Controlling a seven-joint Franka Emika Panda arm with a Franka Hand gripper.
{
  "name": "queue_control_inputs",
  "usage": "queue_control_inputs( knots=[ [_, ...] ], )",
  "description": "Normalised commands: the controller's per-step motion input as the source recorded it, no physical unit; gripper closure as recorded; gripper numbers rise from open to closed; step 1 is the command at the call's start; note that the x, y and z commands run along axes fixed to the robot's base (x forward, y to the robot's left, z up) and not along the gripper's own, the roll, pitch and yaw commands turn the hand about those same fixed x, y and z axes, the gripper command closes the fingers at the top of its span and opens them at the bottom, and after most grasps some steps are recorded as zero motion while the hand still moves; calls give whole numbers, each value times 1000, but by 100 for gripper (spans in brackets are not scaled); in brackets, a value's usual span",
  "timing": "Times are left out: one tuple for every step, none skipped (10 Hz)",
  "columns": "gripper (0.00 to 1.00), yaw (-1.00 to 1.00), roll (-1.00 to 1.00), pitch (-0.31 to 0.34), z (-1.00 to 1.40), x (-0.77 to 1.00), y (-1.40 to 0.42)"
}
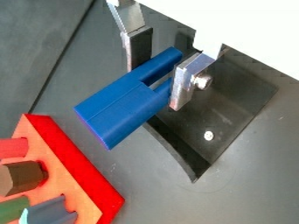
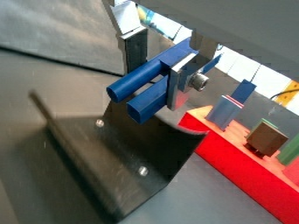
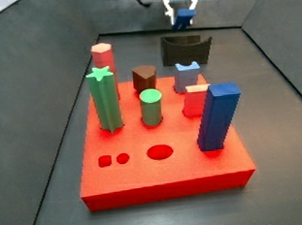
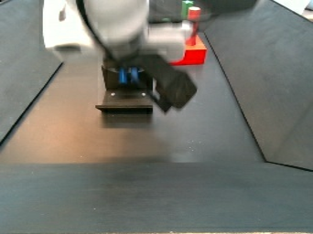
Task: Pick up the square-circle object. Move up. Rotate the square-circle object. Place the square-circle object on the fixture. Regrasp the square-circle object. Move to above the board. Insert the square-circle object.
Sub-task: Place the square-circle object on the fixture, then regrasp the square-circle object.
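Observation:
The square-circle object (image 1: 121,105) is a blue bar with a round rod and a square rod side by side. It is held tilted between the silver fingers of my gripper (image 1: 160,80), which is shut on its far end. It shows the same way in a wrist view (image 2: 138,87), with the gripper (image 2: 156,83) around it. The bar hangs just over the dark fixture (image 1: 228,114), seen in a wrist view (image 2: 117,166) below it. In a side view my gripper (image 3: 181,15) is at the far end above the fixture (image 3: 186,50). In a side view (image 4: 130,73) the bar shows blue under the arm.
The red board (image 3: 158,172) stands nearer, with several coloured pegs on it and round and square holes at its front. Its corner shows in both wrist views (image 1: 70,166) (image 2: 257,166). Dark walls line both sides of the floor.

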Motion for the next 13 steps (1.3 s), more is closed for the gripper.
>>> queue_control_inputs(
  knots=[
    [100, -103, -499, 105, -1000, 175, 110],
    [100, -113, -339, 102, -1000, 185, 117],
    [100, -121, -219, 87, -1000, 194, 111],
    [100, -125, -198, 72, -987, 192, 117],
    [100, -130, -182, 53, -749, 149, 99],
    [100, -128, -178, 44, -588, 126, 83],
    [100, -112, -141, 21, -505, 97, 92],
    [0, 0, 0, 0, 0, 0, 0],
    [0, 22, 54, 107, 1000, 0, 0],
    [0, 25, 60, 109, 1000, -5, 3],
    [0, 7, 72, 117, 1000, -26, 0],
    [0, -5, 75, 118, 1000, -26, -2],
    [0, -36, 66, 115, 1000, -30, 0]
  ],
)
